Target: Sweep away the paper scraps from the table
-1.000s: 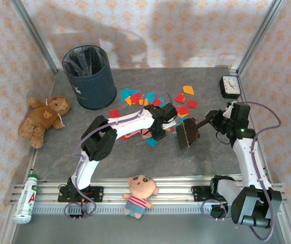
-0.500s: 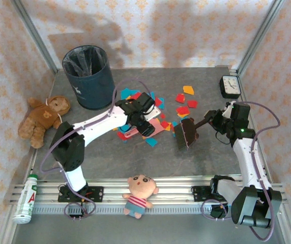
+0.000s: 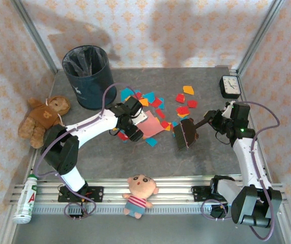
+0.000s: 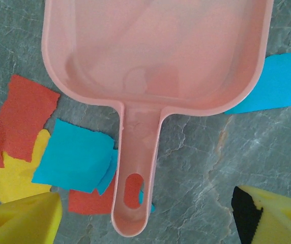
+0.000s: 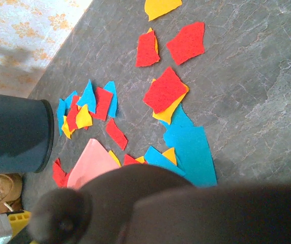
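The top external camera looks down from high above the near edge of the table (image 3: pixel 201 157), far enough back to take in its whole surface and the walls (image 3: pixel 150 35) on 3 sides. The left wrist camera faces straight down from close above the pink dustpan (image 4: pixel 155 56). The right wrist camera looks slantwise across the table from low and near, toward the dark bin (image 5: pixel 13 132), sharing the paper scraps (image 5: pixel 166 91) and the dustpan with the other 2 views.

Walls (image 3: pixel 150 30): pale pink wallpaper, orange floral motif. Aluminium corner posts (image 3: pixel 35 35). Shadows on back wall.
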Tool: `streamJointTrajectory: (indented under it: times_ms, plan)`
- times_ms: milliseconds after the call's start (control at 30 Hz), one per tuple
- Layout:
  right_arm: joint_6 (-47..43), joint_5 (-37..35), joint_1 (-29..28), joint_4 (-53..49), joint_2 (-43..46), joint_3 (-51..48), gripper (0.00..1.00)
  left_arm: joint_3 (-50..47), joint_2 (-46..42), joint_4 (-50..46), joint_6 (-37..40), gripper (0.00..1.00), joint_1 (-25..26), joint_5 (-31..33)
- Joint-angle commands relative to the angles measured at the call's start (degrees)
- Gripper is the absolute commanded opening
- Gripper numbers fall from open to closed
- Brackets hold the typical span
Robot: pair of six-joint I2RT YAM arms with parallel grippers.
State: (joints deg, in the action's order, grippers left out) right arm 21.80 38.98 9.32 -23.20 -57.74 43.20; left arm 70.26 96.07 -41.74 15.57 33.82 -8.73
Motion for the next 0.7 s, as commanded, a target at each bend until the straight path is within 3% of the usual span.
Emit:
streamJointTrajectory:
  times_ms: [0,333,667]
  plan:
    - [-0.46,1.23,0.23,0.68,0.17,0.04,0.0,-0.34,1.6,-1.11,2.25,0.86,-0.99,1.15]
    - [-0.55,1.18,0.19,0.5,-0.01,-0.13,0.0,-0.92,4.47,1.48,2.38,0.7,-1.64,-3.55]
    - [-0.7,1.06,0.21,0.44,-0.27,-0.28,0.0,-1.07,7.93,2.69,2.12,0.6,-1.84,-2.92]
